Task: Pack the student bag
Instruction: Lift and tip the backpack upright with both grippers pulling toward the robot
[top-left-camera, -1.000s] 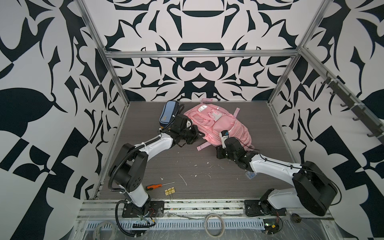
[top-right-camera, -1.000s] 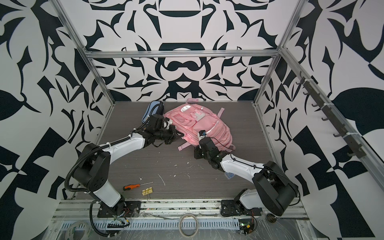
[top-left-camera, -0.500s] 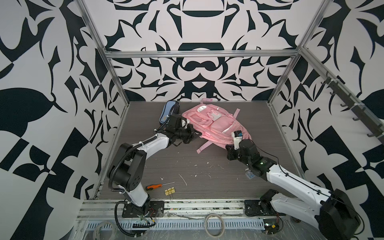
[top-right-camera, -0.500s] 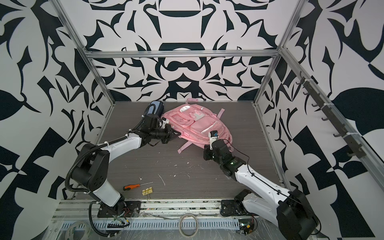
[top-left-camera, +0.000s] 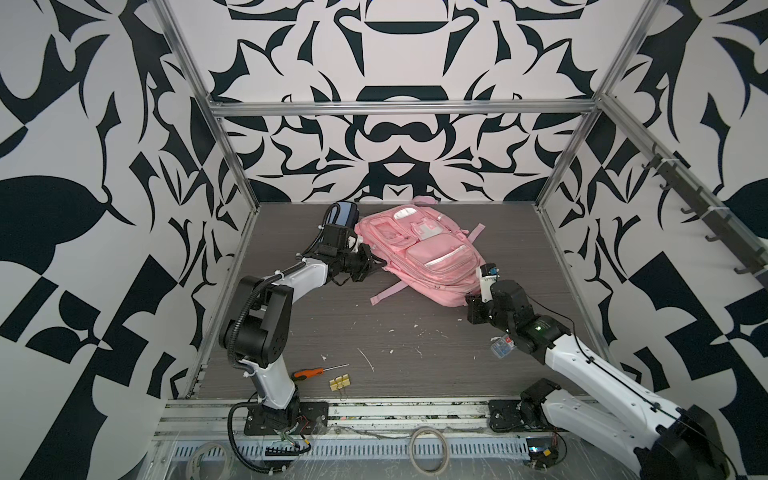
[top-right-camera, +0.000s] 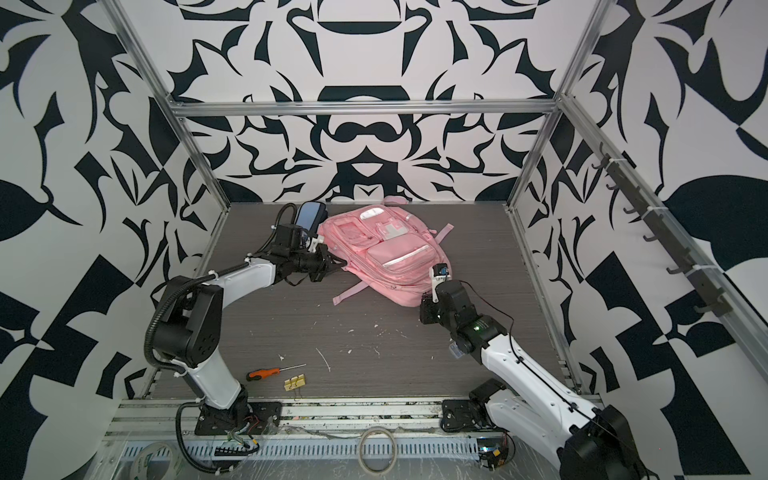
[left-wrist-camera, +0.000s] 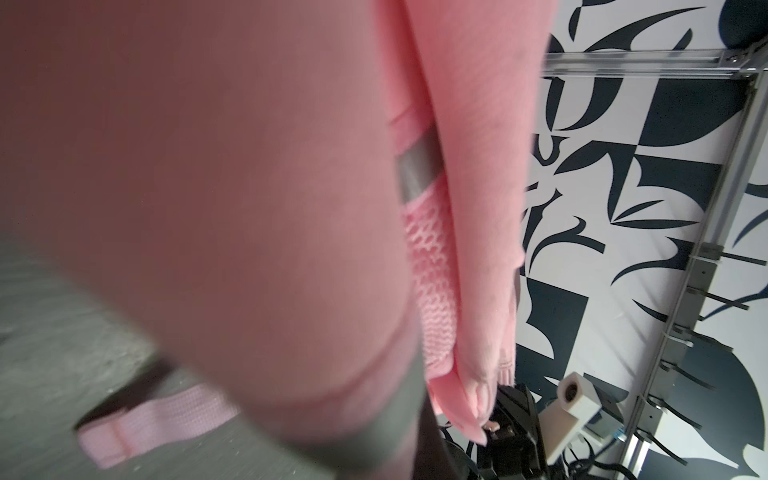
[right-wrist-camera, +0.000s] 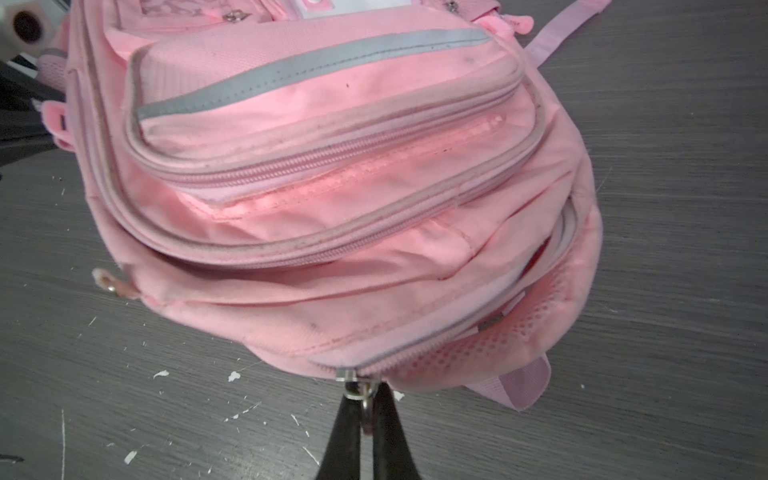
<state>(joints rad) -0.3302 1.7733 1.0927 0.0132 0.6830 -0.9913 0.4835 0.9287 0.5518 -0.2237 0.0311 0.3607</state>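
The student bag (top-left-camera: 424, 257) (top-right-camera: 386, 255), a pink backpack, lies flat at the back middle of the grey floor. My left gripper (top-left-camera: 371, 264) (top-right-camera: 332, 264) is shut on the bag's left edge. In the left wrist view blurred pink fabric (left-wrist-camera: 249, 208) hides its jaws. My right gripper (right-wrist-camera: 365, 411) (top-left-camera: 466, 302) (top-right-camera: 421, 308) sits at the bag's near right corner, shut on the metal zip pull (right-wrist-camera: 366, 409) of the lowest zip. The zip slider (right-wrist-camera: 347, 376) is just above the fingertips. Past it the zip gapes open toward the bag's side.
A blue pencil case (top-left-camera: 345, 212) (top-right-camera: 309, 214) stands behind the left wrist. An orange screwdriver (top-left-camera: 309, 372) and yellow binder clips (top-left-camera: 340, 381) lie front left. A small clear box (top-left-camera: 502, 345) sits under the right forearm. A hook rail (top-left-camera: 685, 199) lines the right wall.
My right gripper has moved right along the bag's near edge with the zip pull, its arm swinging out to the right. The left gripper has shifted slightly left and back.
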